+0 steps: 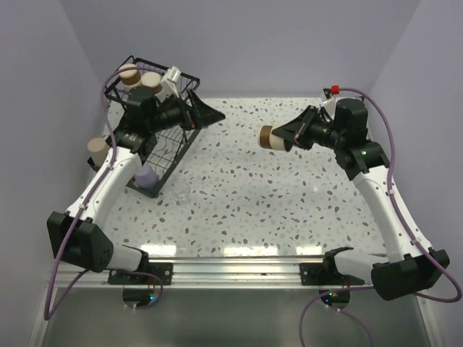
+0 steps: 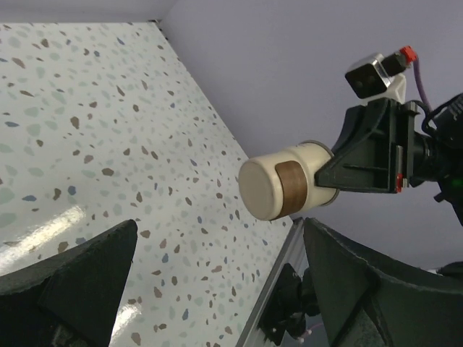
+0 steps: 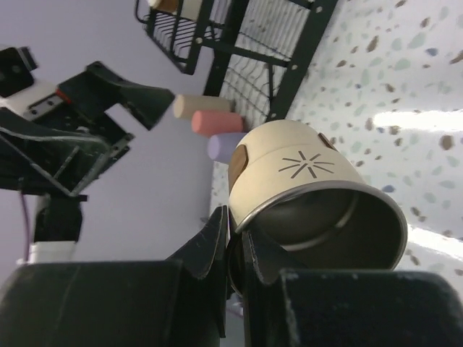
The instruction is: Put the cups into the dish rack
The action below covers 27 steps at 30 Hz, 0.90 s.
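Note:
My right gripper (image 1: 285, 135) is shut on the rim of a cream cup (image 1: 269, 136) with a brown patch and steel inside. It holds the cup sideways above mid-table, as the right wrist view (image 3: 304, 173) shows, one finger inside the rim and one outside. My left gripper (image 1: 210, 116) is open and empty by the black wire dish rack (image 1: 173, 144), facing that cup (image 2: 278, 181). Two cream cups (image 1: 139, 77) sit in the rack's top basket. A tan cup (image 1: 96, 150) stands left of the rack and a lavender cup (image 1: 147, 174) sits low inside it. A pink cup (image 3: 217, 121) shows between them.
The rack stands at the far left near the wall (image 1: 43, 108). A faint clear glass (image 1: 181, 194) seems to stand on the speckled table (image 1: 289, 202) just right of the rack's front corner. An aluminium rail (image 1: 231, 253) runs along the near edge.

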Each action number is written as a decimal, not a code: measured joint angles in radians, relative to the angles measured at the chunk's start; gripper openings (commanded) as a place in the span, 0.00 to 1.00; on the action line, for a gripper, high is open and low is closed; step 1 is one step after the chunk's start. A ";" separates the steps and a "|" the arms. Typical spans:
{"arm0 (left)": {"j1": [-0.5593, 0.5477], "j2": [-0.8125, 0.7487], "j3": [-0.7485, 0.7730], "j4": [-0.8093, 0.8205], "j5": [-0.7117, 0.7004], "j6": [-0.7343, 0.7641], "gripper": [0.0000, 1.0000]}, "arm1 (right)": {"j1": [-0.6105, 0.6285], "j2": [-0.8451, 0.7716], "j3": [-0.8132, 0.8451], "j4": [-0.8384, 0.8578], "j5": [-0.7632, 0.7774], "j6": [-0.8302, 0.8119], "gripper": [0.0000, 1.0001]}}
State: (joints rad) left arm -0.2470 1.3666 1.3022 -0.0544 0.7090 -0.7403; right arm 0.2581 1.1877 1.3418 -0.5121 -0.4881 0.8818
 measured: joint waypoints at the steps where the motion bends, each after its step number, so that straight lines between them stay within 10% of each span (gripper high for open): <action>1: -0.026 0.024 0.006 0.015 0.010 -0.001 1.00 | -0.006 0.005 -0.027 0.040 -0.023 0.036 0.00; 13: -0.080 0.087 -0.048 0.290 0.130 -0.105 1.00 | -0.006 0.016 -0.106 0.584 -0.111 0.402 0.00; 27: -0.084 0.096 -0.242 0.896 0.211 -0.491 1.00 | 0.065 0.052 -0.135 0.676 -0.124 0.462 0.00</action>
State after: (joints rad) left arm -0.3309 1.4624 1.0599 0.8417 0.9203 -1.2316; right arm 0.3233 1.2400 1.2072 0.1635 -0.6117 1.3437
